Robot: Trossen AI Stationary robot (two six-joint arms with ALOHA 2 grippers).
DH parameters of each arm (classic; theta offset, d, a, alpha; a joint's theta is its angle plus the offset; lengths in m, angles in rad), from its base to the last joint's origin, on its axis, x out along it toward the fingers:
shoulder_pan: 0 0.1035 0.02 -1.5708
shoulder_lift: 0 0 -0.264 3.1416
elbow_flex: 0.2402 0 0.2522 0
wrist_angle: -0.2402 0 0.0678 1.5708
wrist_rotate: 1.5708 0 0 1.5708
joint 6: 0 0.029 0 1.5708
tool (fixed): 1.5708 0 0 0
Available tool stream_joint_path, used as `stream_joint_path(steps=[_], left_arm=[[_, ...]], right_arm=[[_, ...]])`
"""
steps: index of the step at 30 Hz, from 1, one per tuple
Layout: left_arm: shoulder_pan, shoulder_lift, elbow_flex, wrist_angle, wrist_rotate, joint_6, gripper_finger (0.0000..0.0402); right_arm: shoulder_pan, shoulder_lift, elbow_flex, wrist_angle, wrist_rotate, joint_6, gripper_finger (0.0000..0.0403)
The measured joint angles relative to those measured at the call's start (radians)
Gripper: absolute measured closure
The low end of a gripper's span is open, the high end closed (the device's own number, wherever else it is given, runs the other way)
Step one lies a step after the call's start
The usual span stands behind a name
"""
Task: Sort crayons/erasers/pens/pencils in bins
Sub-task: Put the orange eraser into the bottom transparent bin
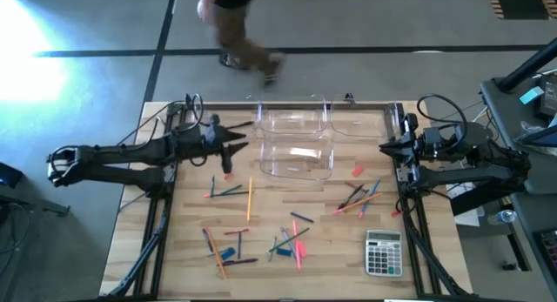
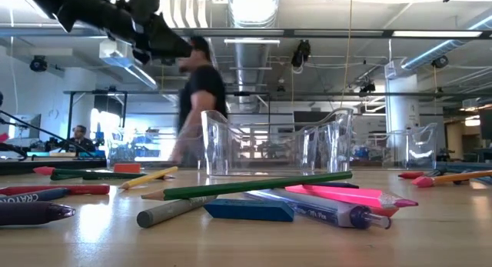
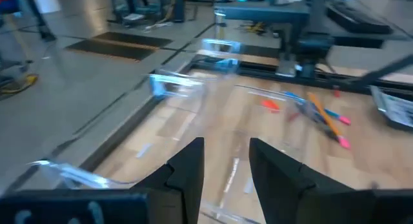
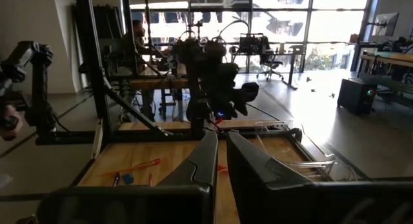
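Clear round-cornered plastic bins (image 1: 296, 138)

The table (image 1: 187, 241) is pale wood laid in narrow planks, smooth with a light sheen that catches the ceiling lights in the low view. The bins (image 1: 296, 132) are clear, colourless plastic, glossy, with bright glints along their rounded rims. Both arms and the fingers (image 3: 188, 175) of the left gripper (image 3: 226, 166) look like dark matt plastic or painted metal. The calculator (image 1: 383, 252) is grey plastic with pale keys. The pencils (image 2: 254, 185) have a smooth painted coat over bare wood tips. The crayons (image 2: 34, 213) wear matt paper wrappers. The floor beyond is polished grey concrete, faintly reflective.
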Motion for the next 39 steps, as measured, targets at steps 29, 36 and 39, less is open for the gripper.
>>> stream_joint_path(steps=[29, 36, 39], left_arm=[[-0.064, 0.066, 0.163, -0.654, -0.098, -0.143, 0.0293], [-0.064, 0.145, 0.157, -0.769, -0.069, -0.233, 0.0288], [-0.064, 0.191, 0.156, -0.769, -0.068, -0.242, 0.0269]], right_arm=[[0.000, 0.000, 0.000, 0.000, 0.000, 0.000, 0.0374], [0.000, 0.000, 0.000, 0.009, 0.000, -0.002, 0.0374], [0.000, 0.000, 0.000, 0.008, 0.000, 0.000, 0.0374]])
